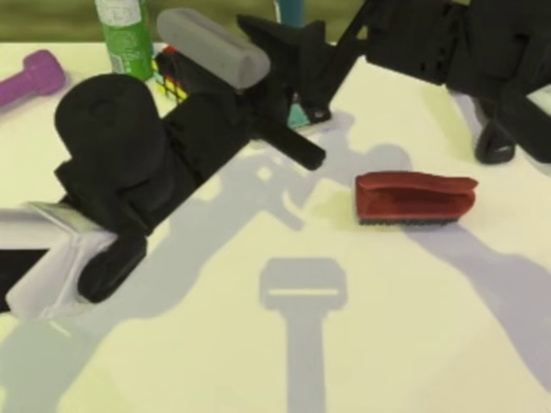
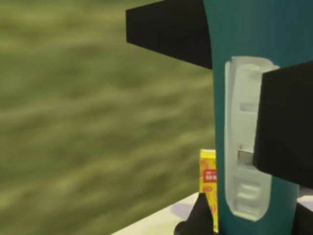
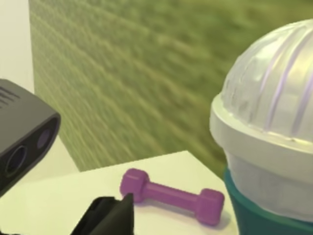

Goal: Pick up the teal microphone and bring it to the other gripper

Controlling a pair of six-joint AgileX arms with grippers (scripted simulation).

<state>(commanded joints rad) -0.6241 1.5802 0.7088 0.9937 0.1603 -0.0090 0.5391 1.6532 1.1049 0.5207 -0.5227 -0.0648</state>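
The teal microphone (image 1: 298,115) is held off the table at the back middle, mostly hidden under both arms in the top view. My left gripper (image 1: 293,107) is shut on its teal body (image 2: 254,73), with the white switch (image 2: 242,142) facing the left wrist camera. My right gripper (image 1: 314,73), on the all-black arm, is open. Its fingers (image 2: 288,127) straddle the body higher up. The right wrist view shows the ribbed silver-white head (image 3: 266,103) close by. One black fingertip (image 3: 122,208) stands well apart from the head.
A dark red brush (image 1: 416,198) lies right of centre. At the back left are a green bottle (image 1: 125,34), a colour cube (image 1: 168,76) and a purple dumbbell (image 1: 30,79). A black object (image 1: 495,142) lies at the right. A yellow box (image 2: 208,181) stands behind the microphone.
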